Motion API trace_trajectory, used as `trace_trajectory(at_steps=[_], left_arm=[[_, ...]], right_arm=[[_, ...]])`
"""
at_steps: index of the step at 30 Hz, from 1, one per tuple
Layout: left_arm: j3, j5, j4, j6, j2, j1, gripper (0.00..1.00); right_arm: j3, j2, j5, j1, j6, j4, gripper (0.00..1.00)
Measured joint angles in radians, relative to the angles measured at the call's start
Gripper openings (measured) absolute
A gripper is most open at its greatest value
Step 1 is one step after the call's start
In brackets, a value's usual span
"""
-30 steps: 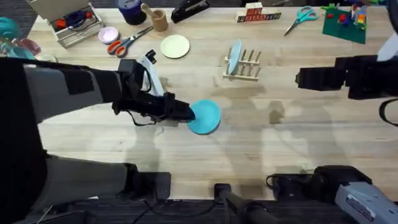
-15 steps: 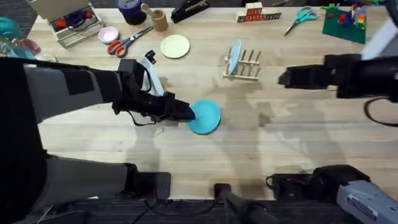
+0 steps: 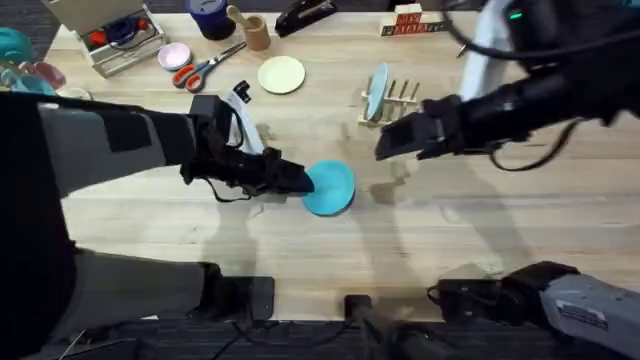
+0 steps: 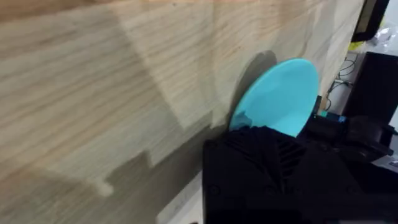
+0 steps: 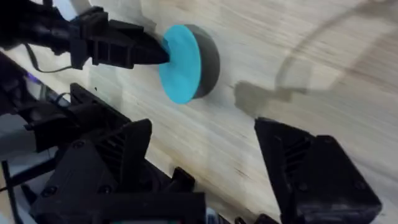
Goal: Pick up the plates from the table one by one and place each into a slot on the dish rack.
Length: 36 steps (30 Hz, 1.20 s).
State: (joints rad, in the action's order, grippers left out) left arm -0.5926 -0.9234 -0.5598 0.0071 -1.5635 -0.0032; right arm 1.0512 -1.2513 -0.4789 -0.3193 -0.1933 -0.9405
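Swinging in from the right edge of the overhead frame, the right hand [image 3: 385, 147] now sits near the middle of the bench [image 3: 480, 240], just right of the sky blue plate [image 3: 329, 188] and below the dish rack [image 3: 391, 103]; a second ago it hung far out at the right. Its own camera shows the jaws spread wide with nothing between them, looking straight at the plate.

By contrast, the left hand [image 3: 300, 183] has not shifted at all. It is closed on the left rim of the sky blue plate, at centre frame, and the plate's tilted look in the wrist views suggests that edge is raised off the wood.

Likely meaning: the right arm is coming over to take the plate, a handover or a two-handed lift, since the rack stands upright.

Elsewhere nothing differs. A pale blue plate [image 3: 376, 92] stands upright at the rack's left end, upper middle, and the cream plate [image 3: 282, 75] lies flat at upper left of centre, well apart from both hands. Two plates remain to be racked.
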Motion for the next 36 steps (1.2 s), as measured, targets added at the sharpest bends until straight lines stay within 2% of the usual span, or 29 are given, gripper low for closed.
trace_trajectory(at_steps=[9, 16, 27, 32, 33, 36], left_arm=[[0.000, 0.000, 0.000, 0.000, 0.000, 0.000, 0.041], [0.000, 0.000, 0.000, 0.000, 0.000, 0.000, 0.041], [0.000, 0.000, 0.000, 0.000, 0.000, 0.000, 0.041], [0.000, 0.000, 0.000, 0.000, 0.000, 0.000, 0.041], [0.000, 0.000, 0.000, 0.000, 0.000, 0.000, 0.041], [0.000, 0.000, 0.000, 0.000, 0.000, 0.000, 0.041]], right_arm=[[0.000, -0.209, -0.098, -0.107, -0.025, 0.128, 0.990], [0.000, -0.343, -0.128, -0.166, -0.035, 0.181, 0.961], [0.000, -0.470, -0.182, -0.203, -0.085, 0.365, 0.961], [0.000, -0.494, -0.190, -0.231, -0.119, 0.399, 0.948], [0.000, -0.494, -0.191, -0.233, -0.122, 0.401, 0.922], [0.000, -0.494, -0.191, -0.235, -0.133, 0.397, 0.637]])
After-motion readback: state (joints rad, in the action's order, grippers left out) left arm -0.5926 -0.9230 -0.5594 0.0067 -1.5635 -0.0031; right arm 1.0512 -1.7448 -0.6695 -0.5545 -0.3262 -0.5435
